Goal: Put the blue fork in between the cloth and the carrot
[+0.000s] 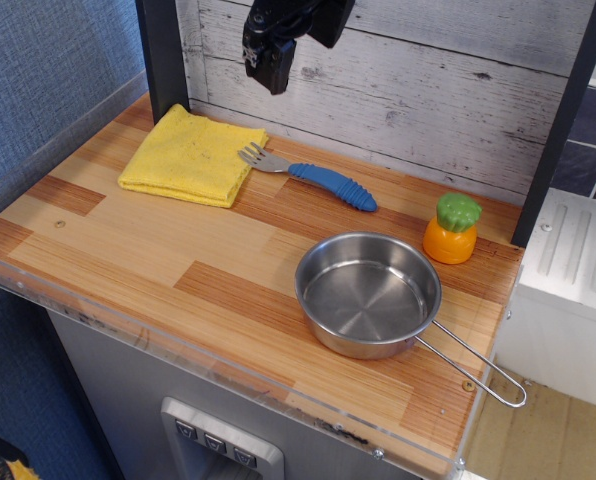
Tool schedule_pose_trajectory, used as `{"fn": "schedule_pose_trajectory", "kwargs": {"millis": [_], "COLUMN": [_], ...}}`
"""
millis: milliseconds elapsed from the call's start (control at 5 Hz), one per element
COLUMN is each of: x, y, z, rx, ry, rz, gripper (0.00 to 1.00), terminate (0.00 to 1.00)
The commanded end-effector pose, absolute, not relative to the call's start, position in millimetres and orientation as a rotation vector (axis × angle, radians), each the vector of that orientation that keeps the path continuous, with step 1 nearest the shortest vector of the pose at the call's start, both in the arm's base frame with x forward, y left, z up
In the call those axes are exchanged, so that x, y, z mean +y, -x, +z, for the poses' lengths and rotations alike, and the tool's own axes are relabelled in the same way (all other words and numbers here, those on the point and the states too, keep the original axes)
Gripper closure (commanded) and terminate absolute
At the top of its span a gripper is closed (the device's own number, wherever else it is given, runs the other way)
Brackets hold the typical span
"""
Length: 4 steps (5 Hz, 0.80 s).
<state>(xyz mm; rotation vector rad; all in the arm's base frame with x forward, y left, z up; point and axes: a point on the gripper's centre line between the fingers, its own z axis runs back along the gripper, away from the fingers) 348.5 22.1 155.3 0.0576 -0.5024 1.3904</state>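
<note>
The blue fork lies flat on the wooden counter, its silver tines touching the right edge of the yellow cloth at the back left. The orange carrot with its green top stands upright at the right, apart from the fork's handle end. My gripper hangs high above the counter near the back wall, above and left of the fork, holding nothing. Its fingers look close together, but it is wide open.
A steel pan sits at the front right, its wire handle pointing toward the counter's right corner. A white plank wall backs the counter. A dark post stands at the back left.
</note>
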Motion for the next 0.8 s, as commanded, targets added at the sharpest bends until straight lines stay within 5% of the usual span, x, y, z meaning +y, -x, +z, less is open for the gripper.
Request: {"fn": "schedule_pose_trajectory", "kwargs": {"millis": [0, 400, 600], "x": [20.2, 20.2, 20.2], "y": [-353.4, -353.4, -353.4], "z": [174.9, 174.9, 174.9], "rx": [-0.539, -0.539, -0.539], "ry": [-0.026, -0.026, -0.026], "rz": [1.399, 1.399, 1.399], "gripper": [0.0, 0.0, 0.0], "terminate": [0.0, 0.0, 1.0]}}
